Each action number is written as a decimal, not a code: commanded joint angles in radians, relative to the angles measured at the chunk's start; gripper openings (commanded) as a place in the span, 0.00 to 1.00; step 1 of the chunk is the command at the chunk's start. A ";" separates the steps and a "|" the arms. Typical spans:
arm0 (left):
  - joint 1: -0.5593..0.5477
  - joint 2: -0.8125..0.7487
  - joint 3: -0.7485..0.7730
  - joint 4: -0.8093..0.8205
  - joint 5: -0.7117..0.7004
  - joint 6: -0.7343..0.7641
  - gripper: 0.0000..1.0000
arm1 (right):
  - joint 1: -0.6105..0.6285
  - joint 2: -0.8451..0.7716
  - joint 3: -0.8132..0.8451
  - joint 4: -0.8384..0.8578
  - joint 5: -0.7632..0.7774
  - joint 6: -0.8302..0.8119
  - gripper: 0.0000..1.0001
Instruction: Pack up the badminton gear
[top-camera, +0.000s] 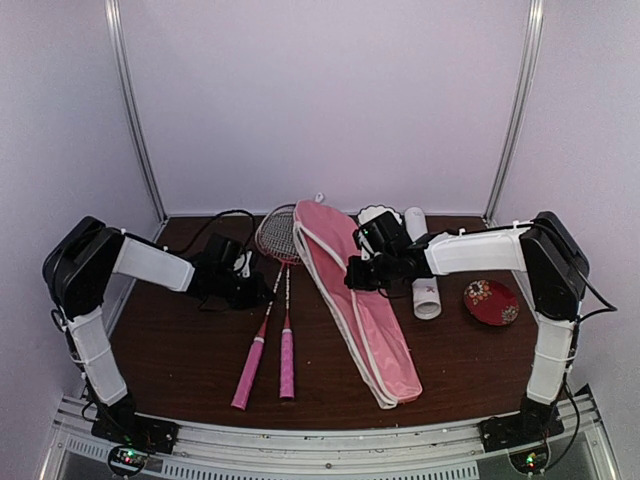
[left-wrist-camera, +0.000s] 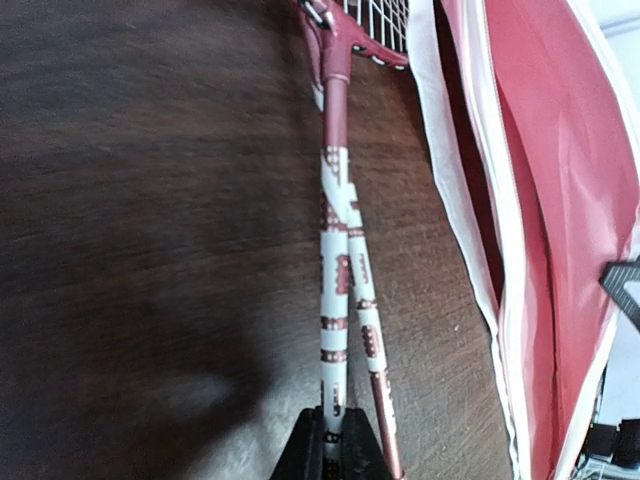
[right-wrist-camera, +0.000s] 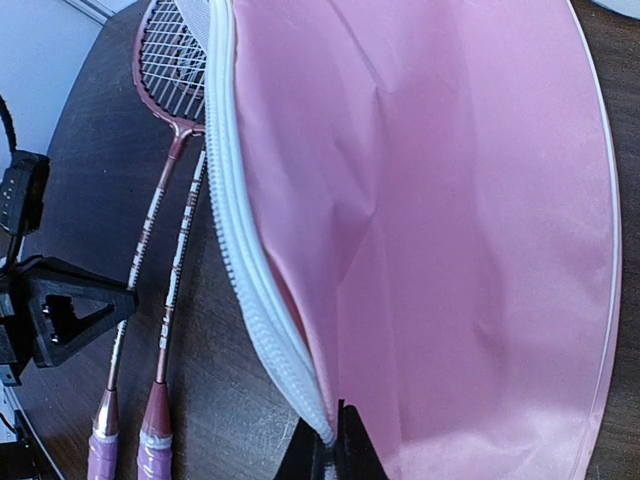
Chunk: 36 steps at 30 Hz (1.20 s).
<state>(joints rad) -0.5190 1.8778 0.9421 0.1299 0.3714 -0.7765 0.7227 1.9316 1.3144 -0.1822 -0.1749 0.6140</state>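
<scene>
Two rackets lie side by side on the table, pink handles (top-camera: 250, 370) toward me and heads (top-camera: 277, 232) at the back. My left gripper (top-camera: 266, 291) is shut on the white-banded shaft (left-wrist-camera: 335, 300) of the left racket; the other shaft (left-wrist-camera: 365, 320) runs just beside it. The long pink cover (top-camera: 350, 300) lies right of the rackets with its zipped side facing them. My right gripper (right-wrist-camera: 335, 452) is shut on the cover's white zipper edge (right-wrist-camera: 250, 270), lifting it slightly. A long white tube (top-camera: 422, 268) lies behind the right arm. No shuttlecock is clearly visible.
A small white scalloped bowl (top-camera: 375, 213) sits at the back beside the tube. A red patterned dish (top-camera: 491, 301) lies at the right. Metal frame posts stand at the two back corners. The table's front rail (top-camera: 320, 440) runs between the arm bases.
</scene>
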 joint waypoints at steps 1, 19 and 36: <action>0.013 -0.117 0.000 -0.084 -0.132 -0.050 0.00 | 0.016 -0.039 -0.013 0.041 0.041 0.042 0.00; -0.111 -0.653 -0.211 -0.455 -0.242 0.084 0.00 | 0.021 -0.024 -0.005 0.092 0.071 0.109 0.00; -0.341 -0.793 -0.336 -0.516 -0.150 -0.008 0.00 | 0.017 -0.038 0.006 0.119 0.044 0.092 0.00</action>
<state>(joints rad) -0.8429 1.0344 0.5697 -0.4622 0.1806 -0.7811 0.7418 1.9251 1.3025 -0.1013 -0.1318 0.7120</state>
